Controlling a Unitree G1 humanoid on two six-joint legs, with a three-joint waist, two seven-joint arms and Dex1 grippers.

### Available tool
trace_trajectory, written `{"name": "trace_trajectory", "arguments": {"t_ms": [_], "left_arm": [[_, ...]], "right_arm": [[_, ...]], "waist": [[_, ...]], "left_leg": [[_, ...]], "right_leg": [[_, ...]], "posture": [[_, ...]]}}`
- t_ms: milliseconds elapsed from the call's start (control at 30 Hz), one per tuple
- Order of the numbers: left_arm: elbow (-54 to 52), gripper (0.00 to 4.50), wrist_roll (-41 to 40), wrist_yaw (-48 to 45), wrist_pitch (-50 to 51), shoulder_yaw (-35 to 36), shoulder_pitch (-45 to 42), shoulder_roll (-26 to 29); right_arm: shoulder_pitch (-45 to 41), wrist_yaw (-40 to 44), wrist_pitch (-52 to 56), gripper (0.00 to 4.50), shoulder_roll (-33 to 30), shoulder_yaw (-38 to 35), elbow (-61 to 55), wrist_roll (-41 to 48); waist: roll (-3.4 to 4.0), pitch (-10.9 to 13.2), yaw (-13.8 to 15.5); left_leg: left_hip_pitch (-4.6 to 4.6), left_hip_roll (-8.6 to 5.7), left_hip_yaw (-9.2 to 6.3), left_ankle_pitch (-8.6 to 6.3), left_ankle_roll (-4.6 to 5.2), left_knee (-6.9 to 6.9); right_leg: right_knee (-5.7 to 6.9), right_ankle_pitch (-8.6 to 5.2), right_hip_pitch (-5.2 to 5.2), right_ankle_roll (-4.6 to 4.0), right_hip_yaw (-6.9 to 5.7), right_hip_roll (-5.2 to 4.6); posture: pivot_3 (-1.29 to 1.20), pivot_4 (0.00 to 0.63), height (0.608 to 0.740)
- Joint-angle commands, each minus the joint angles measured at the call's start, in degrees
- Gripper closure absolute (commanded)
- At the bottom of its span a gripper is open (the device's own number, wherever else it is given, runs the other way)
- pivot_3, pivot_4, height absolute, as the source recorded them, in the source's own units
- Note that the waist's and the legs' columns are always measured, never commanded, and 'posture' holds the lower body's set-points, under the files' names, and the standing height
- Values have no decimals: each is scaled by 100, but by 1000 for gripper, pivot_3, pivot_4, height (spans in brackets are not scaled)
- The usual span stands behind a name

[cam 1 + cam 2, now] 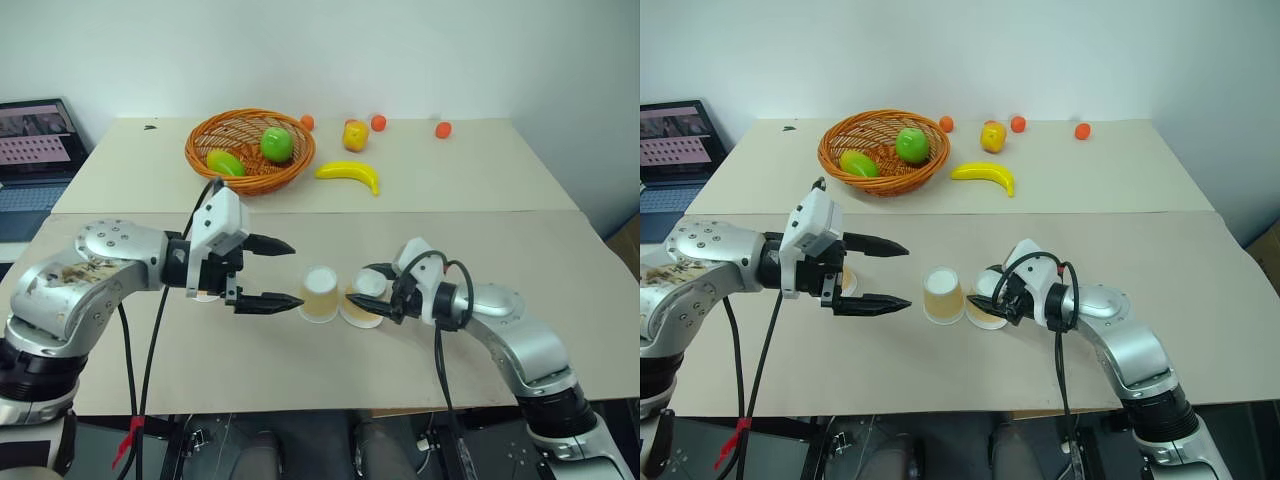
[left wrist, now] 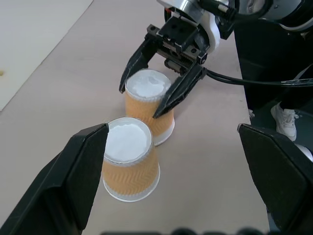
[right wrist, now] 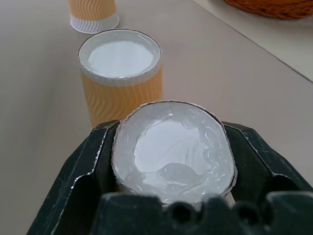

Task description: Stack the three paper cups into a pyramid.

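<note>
Head views: two upside-down, orange-tan ribbed paper cups (image 1: 321,293) standing side by side, touching, on the pale beige table (image 1: 300,380). Right gripper (image 1: 383,297) clamped on the right-hand cup (image 1: 362,297). Left gripper (image 1: 272,273) hanging just left of the pair, black fingers spread wide, holding nothing. Behind that arm, part of the third cup (image 1: 847,281). Farther back, a woven orange basket (image 1: 250,150) with green fruit, and a yellow banana (image 1: 349,176).

Left wrist view: both cups upright on their rims, white bases up; right gripper's fingers (image 2: 176,93) pinching the farther cup.

Right wrist view: gripped cup's crumpled white base (image 3: 173,152) between the black fingers, neighbour cup (image 3: 120,78) just beyond, third cup (image 3: 93,14) well apart.
</note>
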Motion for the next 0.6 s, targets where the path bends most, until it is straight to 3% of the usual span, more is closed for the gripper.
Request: {"name": "trace_trajectory", "arguments": {"t_ms": [33, 133, 200, 300, 600], "left_arm": [[-37, 0, 22, -44, -70, 39, -151, 15], [-44, 0, 19, -37, -62, 42, -166, 14], [-52, 0, 15, -12, -52, 44, -175, 0], [-53, 0, 12, -17, -58, 70, -160, 14], [-25, 0, 61, -6, -106, 28, -151, -38]], "right_arm": [[-76, -21, -146, 1673, 50, -1, -137, -3], [-93, 4, -124, 1673, 81, 18, -114, 7], [-102, 38, -101, 720, 99, 5, -96, 50], [-163, 91, -63, 57, 100, -23, -141, 111], [-400, 199, 863, 57, 39, -691, -846, 1357]], "waist": [[0, 0, -1], [0, 0, 0], [0, 0, -2], [0, 0, 1], [0, 0, 2]], "left_leg": [[0, 0, 0, 0, 0, 0], [0, 0, 0, 0, 0, 0], [1, 0, 0, 0, 0, 0], [0, 0, 0, 0, 0, 0], [-1, 0, -2, 0, 0, 0]], "right_leg": [[0, 0, 0, 0, 0, 0], [0, 0, 0, 0, 0, 0], [1, 0, 0, 0, 0, 0], [1, 0, 0, 0, 0, 0], [0, 0, 0, 0, -1, 0]], "posture": [[0, 150, 737], [0, 150, 737], [0, 150, 737], [0, 150, 737], [0, 150, 737]]}}
